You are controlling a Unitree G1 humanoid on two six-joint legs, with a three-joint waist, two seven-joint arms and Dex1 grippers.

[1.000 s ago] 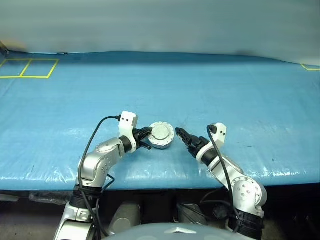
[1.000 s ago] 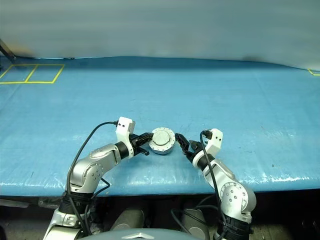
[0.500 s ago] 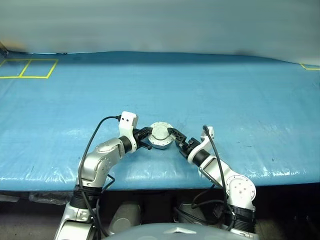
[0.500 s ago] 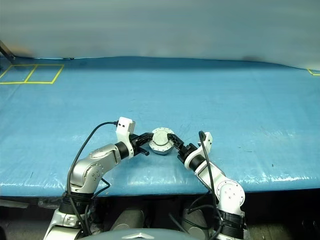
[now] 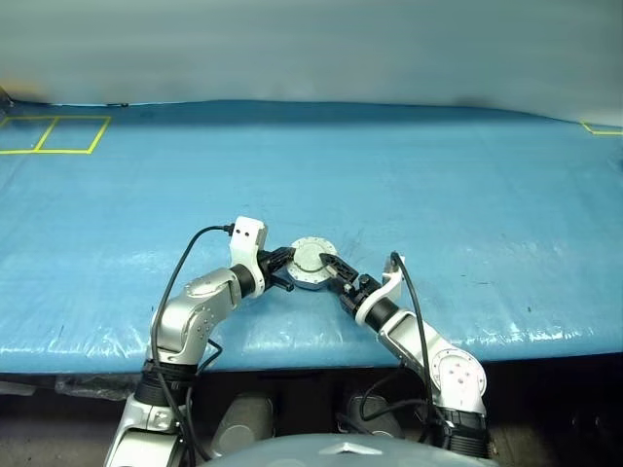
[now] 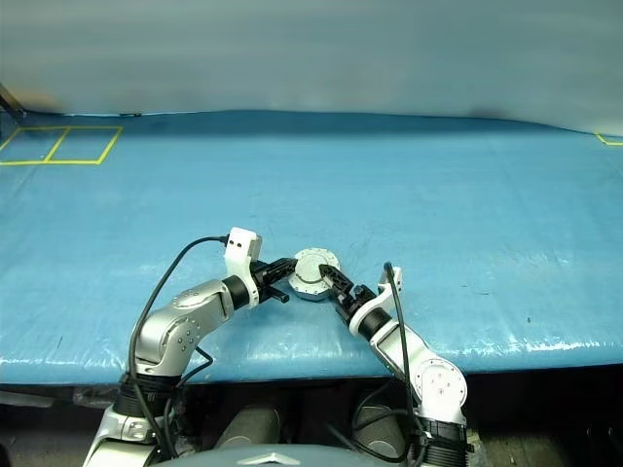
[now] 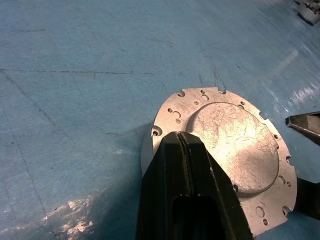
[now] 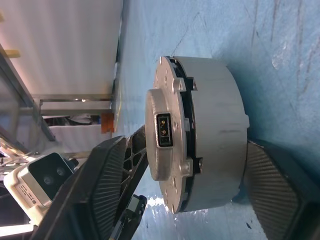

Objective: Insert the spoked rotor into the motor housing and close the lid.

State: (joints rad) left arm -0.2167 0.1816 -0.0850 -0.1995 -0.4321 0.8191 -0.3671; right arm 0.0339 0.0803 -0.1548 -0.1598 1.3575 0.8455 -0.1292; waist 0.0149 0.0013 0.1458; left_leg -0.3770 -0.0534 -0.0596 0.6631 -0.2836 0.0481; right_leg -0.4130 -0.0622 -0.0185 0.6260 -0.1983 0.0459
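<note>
The motor housing (image 5: pixel 313 265) stands on the blue table near its front edge, with the grey lid (image 7: pixel 235 140) lying on top of it, raised centre up. My left gripper (image 7: pixel 182 135) is shut, and its tips rest on the lid's rim on the left side. My right gripper (image 5: pixel 332 275) comes in from the right, rolled on its side. Its two ribbed pads (image 8: pixel 100 192) stand apart, one on each side of the housing (image 8: pixel 215 115) and lid (image 8: pixel 160 150). The spoked rotor is hidden.
The blue table cover (image 5: pixel 438 195) stretches wide and flat behind the housing. Yellow tape squares (image 5: pixel 54 133) mark the far left corner and a yellow mark (image 5: pixel 602 128) the far right. The table's front edge (image 5: pixel 292 350) runs just below both arms.
My right gripper has moved left to the housing and rolled over, and its fingers now straddle the housing and have narrowed. The left gripper and the housing have stayed put.
</note>
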